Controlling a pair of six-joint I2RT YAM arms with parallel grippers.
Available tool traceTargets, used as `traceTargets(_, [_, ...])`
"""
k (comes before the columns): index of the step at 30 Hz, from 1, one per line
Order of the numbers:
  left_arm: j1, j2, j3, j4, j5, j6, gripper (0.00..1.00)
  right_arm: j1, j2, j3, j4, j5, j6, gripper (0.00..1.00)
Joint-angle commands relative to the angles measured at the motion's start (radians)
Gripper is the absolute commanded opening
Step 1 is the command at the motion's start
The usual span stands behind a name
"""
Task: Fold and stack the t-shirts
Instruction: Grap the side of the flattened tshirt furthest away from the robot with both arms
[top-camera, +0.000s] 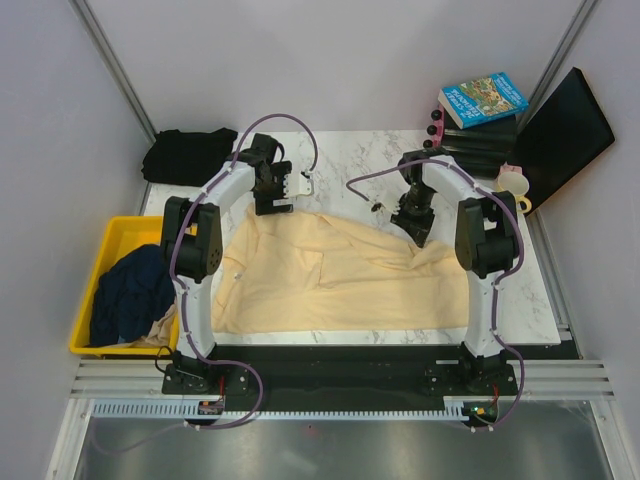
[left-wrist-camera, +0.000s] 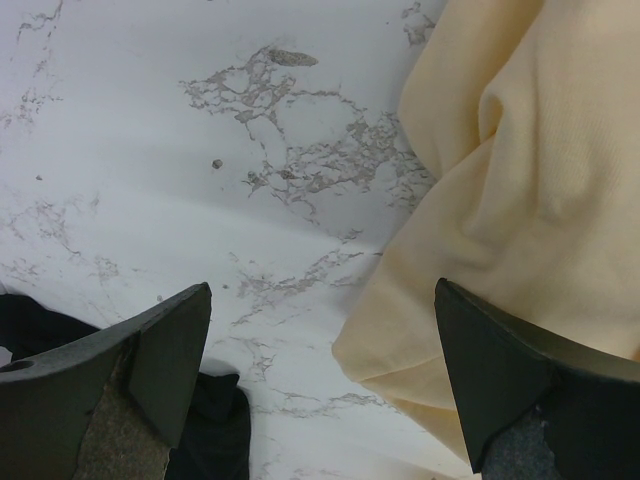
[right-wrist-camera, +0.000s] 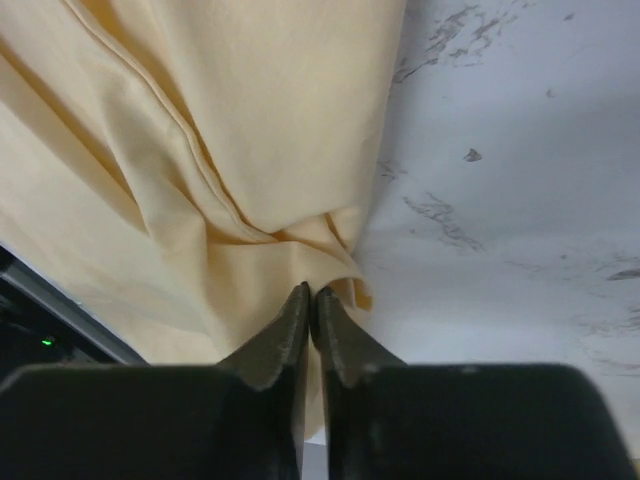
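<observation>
Saw cream-yellow shirt (top-camera: 340, 275) spread across marble table (top-camera: 520, 300). Right gripper (right-wrist-camera: 312, 295) pinched together on shirt's bunched far-right edge. Left gripper (left-wrist-camera: 322, 290) fingers wide apart over bare marble beside shirt's far-left edge. Black shirt (top-camera: 185, 155) heaped at my far left. Navy shirt (top-camera: 130, 290) in yellow bin (top-camera: 125, 235).

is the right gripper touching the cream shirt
Touching. The right wrist view shows the right gripper shut, with the cream shirt bunched into a pinch right at its tips.
</observation>
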Motion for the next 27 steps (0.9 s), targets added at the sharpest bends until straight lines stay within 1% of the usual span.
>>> traceTargets(1, [0.005, 0.004, 0.001, 0.017, 0.017, 0.011, 1.00, 0.006, -0.064, -0.026, -0.120, -0.015, -0.004, 0.01])
traceTargets(5, [0.006, 0.007, 0.002, 0.017, 0.022, 0.014, 1.00, 0.006, -0.075, -0.005, -0.117, -0.003, -0.004, 0.00])
traceTargets(8, [0.005, 0.010, 0.007, 0.015, 0.029, 0.014, 1.00, 0.006, -0.073, 0.094, -0.099, 0.018, 0.019, 0.00])
traceTargets(9, [0.005, 0.011, 0.008, 0.017, 0.031, 0.014, 1.00, 0.006, -0.076, 0.148, -0.068, 0.034, 0.025, 0.00])
traceTargets(10, [0.005, 0.012, 0.010, 0.017, 0.032, 0.014, 1.00, 0.006, -0.089, 0.168, -0.048, 0.046, 0.031, 0.00])
traceTargets(14, [0.005, 0.013, 0.010, 0.017, 0.034, 0.013, 1.00, 0.006, -0.138, 0.204, 0.079, 0.129, 0.029, 0.00])
traceTargets(15, [0.005, 0.012, 0.008, 0.017, 0.035, 0.011, 1.00, 0.008, -0.149, 0.193, 0.120, 0.147, 0.025, 0.00])
traceTargets(19, [0.006, 0.004, 0.001, 0.017, 0.037, 0.000, 1.00, 0.008, -0.188, 0.136, 0.196, 0.282, 0.009, 0.00])
traceTargets(21, [0.005, 0.001, -0.004, 0.018, 0.037, -0.003, 1.00, 0.008, -0.217, 0.072, 0.272, 0.343, 0.003, 0.00])
traceTargets(22, [0.005, -0.001, -0.009, 0.017, 0.038, -0.006, 1.00, 0.008, -0.227, 0.047, 0.298, 0.406, -0.001, 0.00])
traceTargets(23, [0.005, -0.004, -0.010, 0.020, 0.038, -0.007, 1.00, 0.008, -0.237, -0.003, 0.358, 0.434, -0.006, 0.00])
traceTargets(25, [0.005, -0.007, -0.018, 0.020, 0.040, -0.013, 1.00, 0.008, -0.250, -0.034, 0.378, 0.494, -0.010, 0.00])
traceTargets(27, [0.005, -0.011, -0.022, 0.020, 0.040, -0.015, 1.00, 0.005, -0.253, -0.063, 0.379, 0.499, 0.000, 0.00])
